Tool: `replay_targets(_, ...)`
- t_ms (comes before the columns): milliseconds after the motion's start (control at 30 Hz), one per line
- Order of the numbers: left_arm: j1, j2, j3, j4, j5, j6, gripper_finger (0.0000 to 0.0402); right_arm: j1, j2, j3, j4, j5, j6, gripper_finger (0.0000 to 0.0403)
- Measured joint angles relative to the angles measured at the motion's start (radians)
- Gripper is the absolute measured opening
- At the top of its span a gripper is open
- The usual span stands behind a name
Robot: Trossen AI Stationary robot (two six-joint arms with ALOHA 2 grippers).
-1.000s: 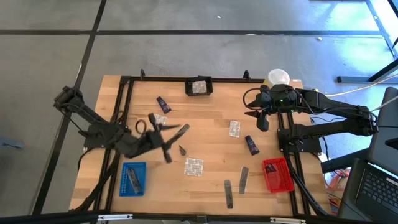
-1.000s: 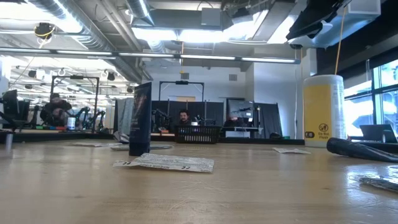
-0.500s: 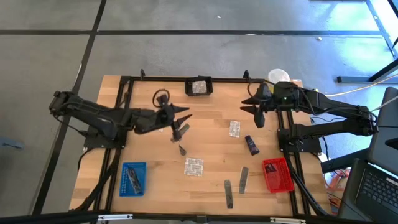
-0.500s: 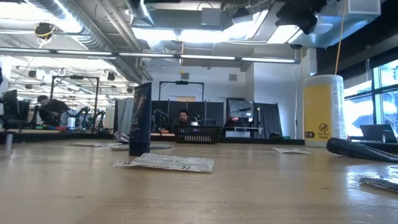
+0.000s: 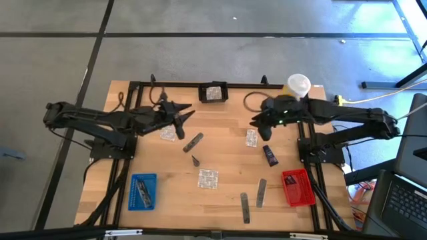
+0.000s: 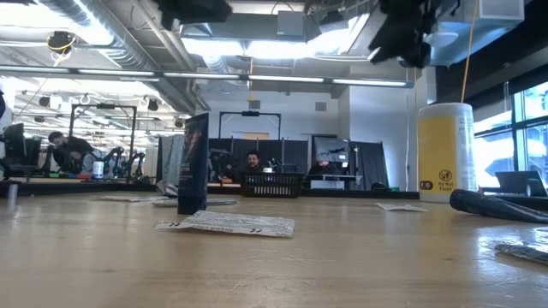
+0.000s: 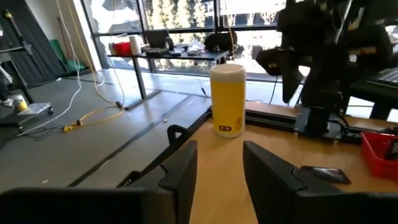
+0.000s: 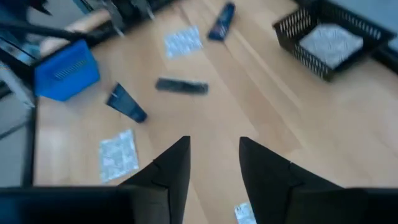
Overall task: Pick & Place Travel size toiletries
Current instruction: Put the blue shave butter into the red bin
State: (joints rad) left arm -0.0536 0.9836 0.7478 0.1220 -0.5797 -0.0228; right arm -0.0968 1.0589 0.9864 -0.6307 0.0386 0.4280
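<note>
1. Two arms hover above the wooden table (image 5: pixel 227 160), both empty.
2. Left gripper (image 5: pixel 181 115) sits near the table's far left side, fingers parted, holding nothing.
3. Right gripper (image 5: pixel 257 122) hangs beside the yellow container (image 5: pixel 298 85), fingers parted, over a foil sachet (image 5: pixel 251 138).
4. Sachets, grey sticks (image 5: pixel 261 193) and dark tubes (image 5: pixel 269 155) lie scattered mid-table.

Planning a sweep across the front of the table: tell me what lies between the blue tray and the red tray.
In the high view, between the blue tray and the red tray lie a foil sachet and two grey sticks, on otherwise bare wood.
</note>
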Motion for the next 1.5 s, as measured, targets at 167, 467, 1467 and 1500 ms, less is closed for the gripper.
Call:
replay_targets(167,0.006,-0.105,-0.047,-0.062,-0.002,0.000,0.0124,0.043,0.070,0.000,-0.118,0.093,0.059,0.0106)
replay_targets(467,0.006,-0.168,-0.071,-0.096,-0.002,-0.001,0.0124,0.109,0.128,0.000,-0.303,0.164,0.260,0.0066)
replay_targets(1467,0.005,-0.167,-0.071,-0.096,-0.003,-0.001,0.0124,0.386,0.379,-0.001,-0.519,0.322,0.693,0.0170)
replay_targets(1500,0.005,-0.167,-0.071,-0.096,-0.003,-0.001,0.0125,0.386,0.394,-0.001,-0.519,0.328,0.692,0.0177)
